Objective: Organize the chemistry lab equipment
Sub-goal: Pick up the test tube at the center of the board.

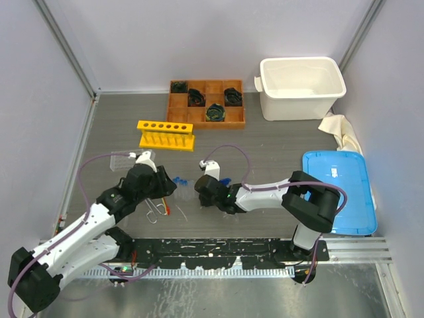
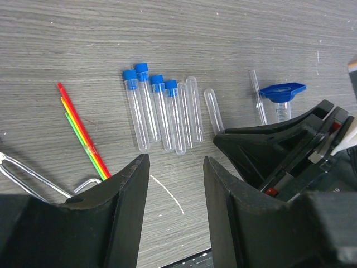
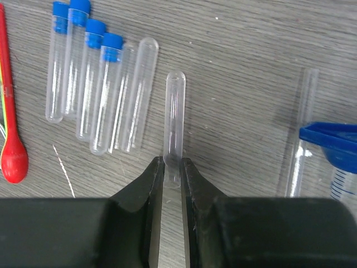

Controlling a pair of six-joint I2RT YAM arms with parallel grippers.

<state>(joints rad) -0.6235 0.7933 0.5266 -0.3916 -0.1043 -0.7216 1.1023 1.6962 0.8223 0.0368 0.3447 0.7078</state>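
Observation:
Several clear test tubes lie side by side on the table, some blue-capped (image 3: 83,61) and some uncapped (image 3: 139,92); they also show in the left wrist view (image 2: 148,109). My right gripper (image 3: 173,167) is shut on the near end of a single uncapped tube (image 3: 175,106) that lies flat, just right of the row. My left gripper (image 2: 175,167) is open and empty, a little short of the tubes, beside the right gripper (image 1: 199,189). Thin red, yellow and green sticks (image 2: 83,134) and metal tongs (image 2: 22,173) lie to the left. The yellow rack (image 1: 165,134) stands empty further back.
A blue-rimmed measuring cylinder (image 3: 332,151) and a glass rod (image 3: 301,128) lie right of the held tube. A red spoon (image 3: 12,156) lies left. An orange compartment tray (image 1: 207,103), white bin (image 1: 301,86), blue lid (image 1: 338,189) and cloth (image 1: 341,132) are at the back and right.

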